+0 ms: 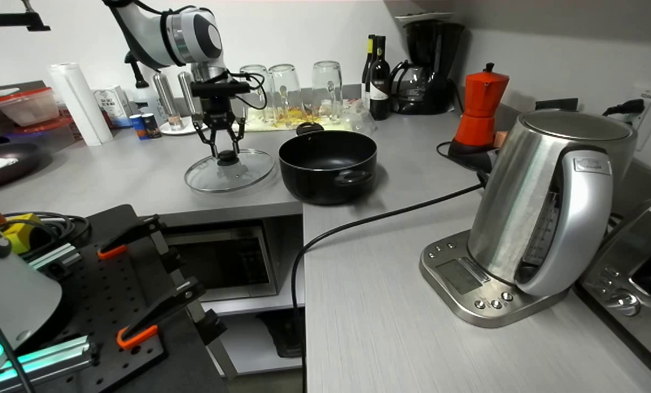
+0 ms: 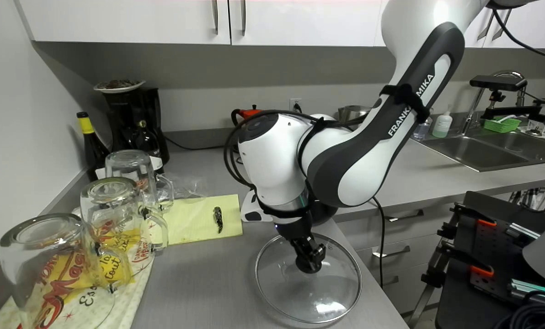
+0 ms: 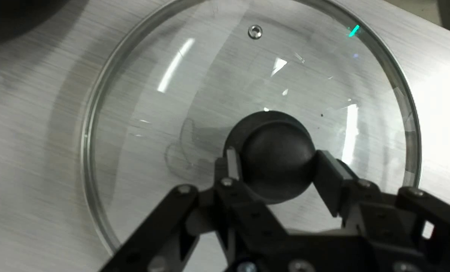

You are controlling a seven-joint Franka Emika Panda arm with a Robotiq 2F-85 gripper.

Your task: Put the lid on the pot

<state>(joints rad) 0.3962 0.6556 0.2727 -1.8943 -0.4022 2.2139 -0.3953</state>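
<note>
The lid (image 1: 208, 176) is round clear glass with a metal rim and a black knob. It lies level at or just above the counter; I cannot tell if it touches. It also shows in an exterior view (image 2: 300, 297) and in the wrist view (image 3: 145, 128). My gripper (image 1: 225, 155) has a finger against each side of the knob, also in the wrist view (image 3: 276, 160). The black pot (image 1: 320, 183) stands uncovered beside the lid, with short side handles. The arm mostly hides it in an exterior view (image 2: 323, 213); its dark edge shows in the wrist view (image 3: 13, 19).
Upturned glass mugs (image 2: 112, 219) stand on a cloth behind the lid. A steel kettle (image 1: 522, 202), a red moka pot (image 1: 478, 109) and a coffee maker (image 1: 432, 60) stand beyond the pot. A black cable (image 1: 391, 212) crosses the counter near the pot. The counter's front edge (image 1: 238, 213) is close.
</note>
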